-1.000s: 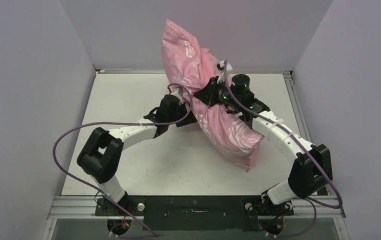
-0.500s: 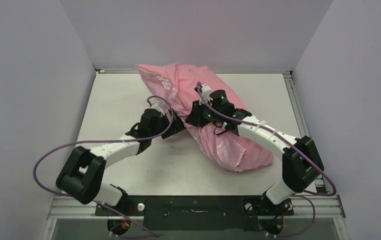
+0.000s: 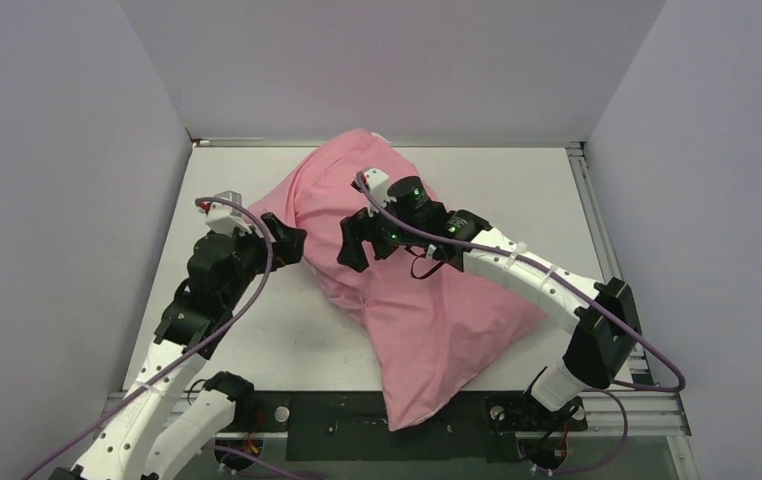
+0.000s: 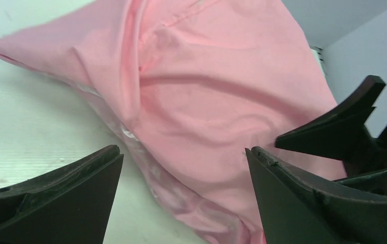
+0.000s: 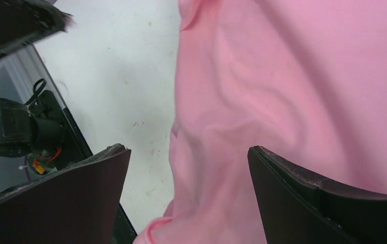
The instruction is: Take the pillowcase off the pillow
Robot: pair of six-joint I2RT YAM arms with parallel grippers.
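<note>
The pink satin pillowcase (image 3: 427,300) lies slumped on the white table (image 3: 257,340), plain side up, reaching from the back middle to the front edge. The pillow is hidden; no white cushion shows. My left gripper (image 3: 284,240) is open just left of the fabric's left edge. In the left wrist view it (image 4: 182,151) frames the pillowcase (image 4: 206,86) without touching it. My right gripper (image 3: 353,247) hovers open over the cloth's left part. In the right wrist view it (image 5: 189,150) spans the pillowcase (image 5: 293,76) edge, nothing pinched.
Grey walls close in the table on the left, back and right. A metal rail (image 3: 582,200) runs along the right edge. The pillowcase's near corner (image 3: 412,405) hangs over the black front bar (image 3: 337,410). Bare table (image 5: 120,61) lies left of the fabric.
The raised pink bundle has dropped and spread flat on the table. My right gripper let go of it and opened; the left opened wider and drew back to the left.
</note>
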